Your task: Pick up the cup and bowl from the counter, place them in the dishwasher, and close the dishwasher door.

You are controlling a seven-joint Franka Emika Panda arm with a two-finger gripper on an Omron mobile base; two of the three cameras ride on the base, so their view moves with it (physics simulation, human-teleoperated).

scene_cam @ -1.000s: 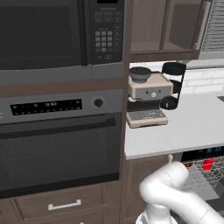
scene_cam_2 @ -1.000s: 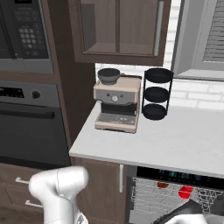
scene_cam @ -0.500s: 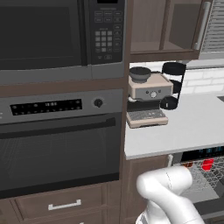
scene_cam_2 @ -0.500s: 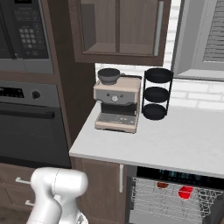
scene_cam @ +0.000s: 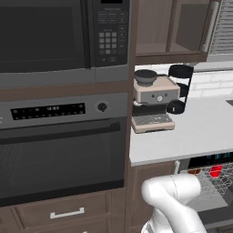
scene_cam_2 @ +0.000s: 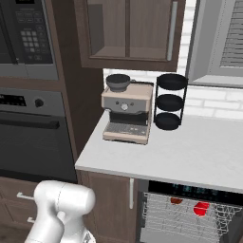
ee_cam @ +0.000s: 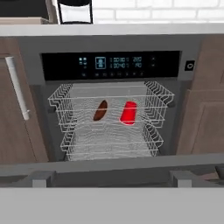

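The bright red cup [ee_cam: 128,113] and the dark red-brown bowl [ee_cam: 100,110] lay side by side in the grey wire rack [ee_cam: 109,127] of the open dishwasher [ee_cam: 116,65], under the pale grey-white counter [scene_cam_2: 190,147]. The claw was spread wide and grasped nothing.

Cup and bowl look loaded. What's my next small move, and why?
Probably start pushing the dishwasher door up: the red cup and dark bowl already lie in the rack, the door is down, and the gripper is open, holding nothing.

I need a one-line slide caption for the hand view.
Open dishwasher: red cup and dark bowl in the upper rack.
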